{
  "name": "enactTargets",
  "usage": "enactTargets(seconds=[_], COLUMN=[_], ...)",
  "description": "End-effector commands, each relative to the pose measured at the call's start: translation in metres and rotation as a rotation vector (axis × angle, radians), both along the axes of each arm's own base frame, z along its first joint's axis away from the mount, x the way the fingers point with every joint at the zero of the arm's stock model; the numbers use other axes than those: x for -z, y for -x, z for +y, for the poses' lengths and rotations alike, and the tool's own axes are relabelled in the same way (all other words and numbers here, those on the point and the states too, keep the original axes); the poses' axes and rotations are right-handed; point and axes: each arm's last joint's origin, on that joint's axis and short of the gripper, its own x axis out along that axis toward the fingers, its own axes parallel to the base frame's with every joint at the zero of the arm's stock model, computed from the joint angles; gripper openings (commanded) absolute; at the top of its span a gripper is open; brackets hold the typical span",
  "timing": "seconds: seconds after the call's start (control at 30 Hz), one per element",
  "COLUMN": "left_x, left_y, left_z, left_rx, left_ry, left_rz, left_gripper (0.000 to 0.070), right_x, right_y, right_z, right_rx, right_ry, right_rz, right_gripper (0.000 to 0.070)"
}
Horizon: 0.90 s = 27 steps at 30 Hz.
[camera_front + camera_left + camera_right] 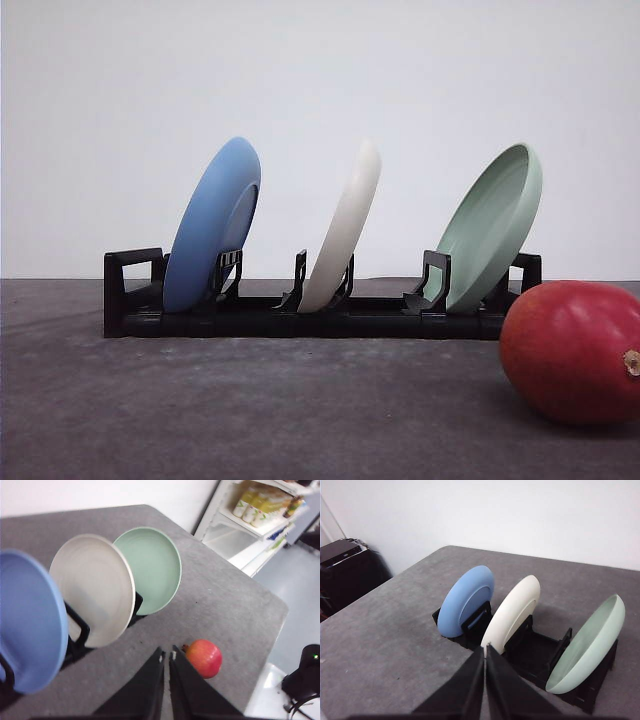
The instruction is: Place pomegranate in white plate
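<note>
Grey and faintly speckled, the surface (250, 400) is being seen against a plain white wall (320, 80). A black rack (300, 318) is being carried on it, and three plates are being held on edge in its slots, all tilted the same way: the blue plate (213, 226) at the robot's left, the white plate (343, 228) in the middle slot, the pale green plate (490, 228) at the right. The pomegranate (572, 350) is being shown at the right edge of the front view, lying on the surface nearer the camera than the rack and apart from it (its tan stub is turned to the right).

In the left wrist view the left gripper (166, 656) is being shown above the surface, its fingers (152, 672) pressed together with nothing between them, the pomegranate lying just beside their tips. In the right wrist view the right gripper (485, 649) is likewise being seen with its fingers (472, 672) closed on nothing, their tips lined up with the lower edge of the white plate.
</note>
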Motion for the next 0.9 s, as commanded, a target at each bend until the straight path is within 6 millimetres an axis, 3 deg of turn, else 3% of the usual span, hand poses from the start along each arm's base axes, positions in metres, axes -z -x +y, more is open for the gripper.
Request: enactTargets(seconds=[0.0, 0.2, 0.23, 0.3, 0.43, 0.53, 0.87], left_x=[-0.007, -0.006, -0.006, -0.006, -0.006, -0.005, -0.002], left_y=[-0.002, -0.005, -0.005, -0.005, -0.006, -0.008, -0.018], left_z=[-0.002, -0.003, -0.003, -0.002, -0.003, -0.003, -0.017], left_rx=[0.037, 0.04, 0.04, 0.038, 0.037, 0.038, 0.071], left_ry=[-0.019, -0.019, -0.019, -0.02, -0.021, -0.021, 0.026], left_rz=[-0.072, -0.072, -0.072, -0.071, -0.067, -0.063, 0.027], left_gripper=[0.0001, 0.0008, 0.0039, 0.0156, 0.0533, 0.0666, 0.0678], right_x=[-0.006, -0.006, -0.006, -0.006, -0.006, -0.005, -0.005], right_y=[0.001, 0.001, 0.001, 0.001, 0.001, 0.001, 0.001], right_z=[0.0, 0.0, 0.0, 0.0, 0.0, 0.0, 0.0], right_rx=[-0.012, -0.009, -0.009, -0.009, -0.009, -0.009, -0.007], right_ry=[0.021, 0.022, 0.021, 0.022, 0.021, 0.021, 0.013], right_rz=[-0.048, -0.048, -0.048, -0.049, -0.048, -0.048, -0.038], right_gripper=[0.0, 0.0, 0.0007, 0.0078, 0.0407, 0.0553, 0.0569])
